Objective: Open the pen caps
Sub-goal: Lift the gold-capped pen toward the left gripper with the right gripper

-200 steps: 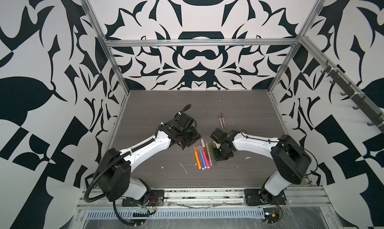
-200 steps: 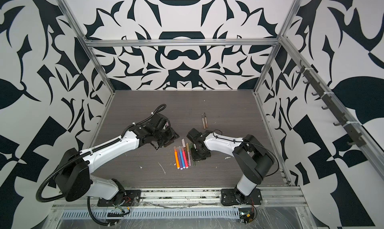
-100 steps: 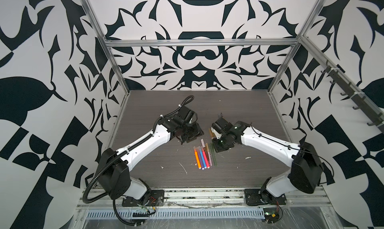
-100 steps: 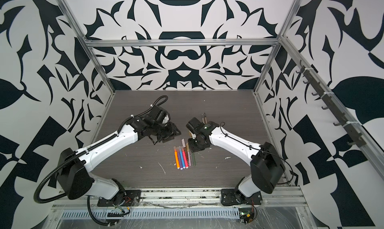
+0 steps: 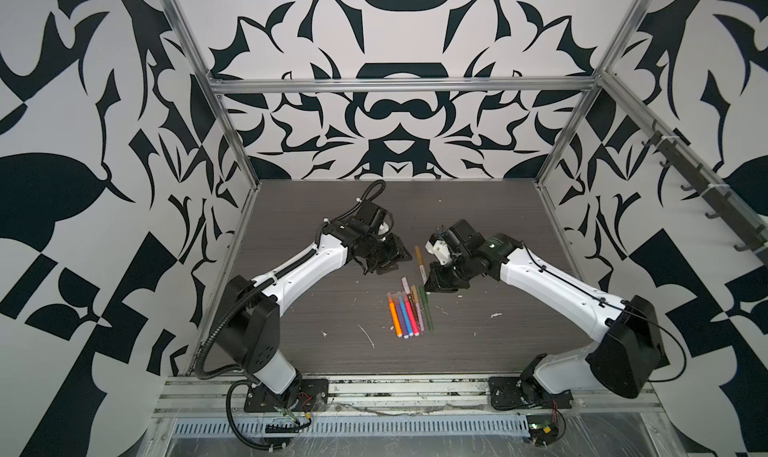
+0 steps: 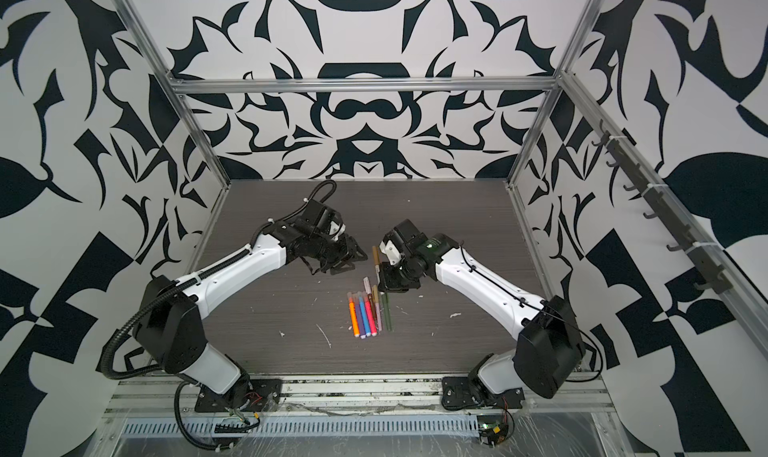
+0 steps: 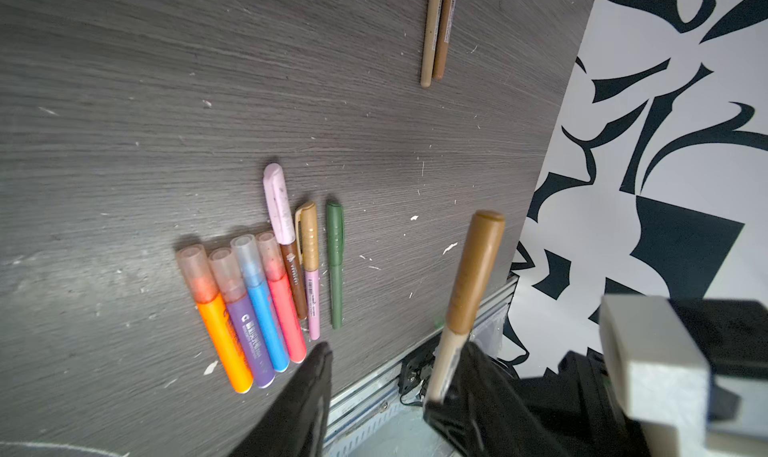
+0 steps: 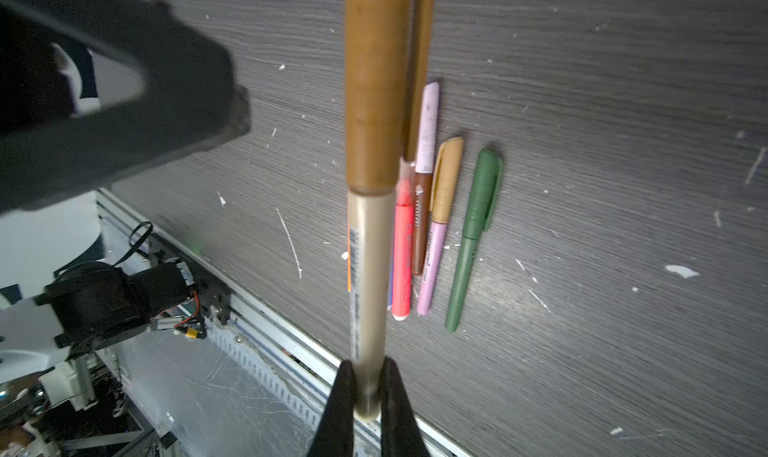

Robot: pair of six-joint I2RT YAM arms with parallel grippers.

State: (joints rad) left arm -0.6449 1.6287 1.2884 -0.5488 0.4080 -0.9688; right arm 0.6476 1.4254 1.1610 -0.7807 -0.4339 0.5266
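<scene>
Our right tool (image 8: 368,372) is clamping shut on the bare end of the tan pen (image 8: 370,276), holding it clear of the tabletop (image 5: 478,351); its brown cap (image 8: 376,102) is sitting on, pointing toward the back wall (image 5: 395,143); the left tool (image 5: 395,259) is hanging just beside that cap, to its left in both top views, not touching it; its jaws are standing partly apart and we are seeing nothing held between them; compared with a second ago, the left tool is reaching farther back and toward the middle, and the right arm (image 5: 561,293) is stretching out, its elbow lying farther right, so that its wrist is now covering, in both top views, the two further pens (image 7: 430,39), tan and brown, which are lying side by side and touching farther back; the row of seven pens (image 7: 266,309) is lying where it was near the front middle, every cap in place; orange, purple, blue and pink are wearing translucent caps (image 7: 245,251); brown, lilac and green are lying beside them.
</scene>
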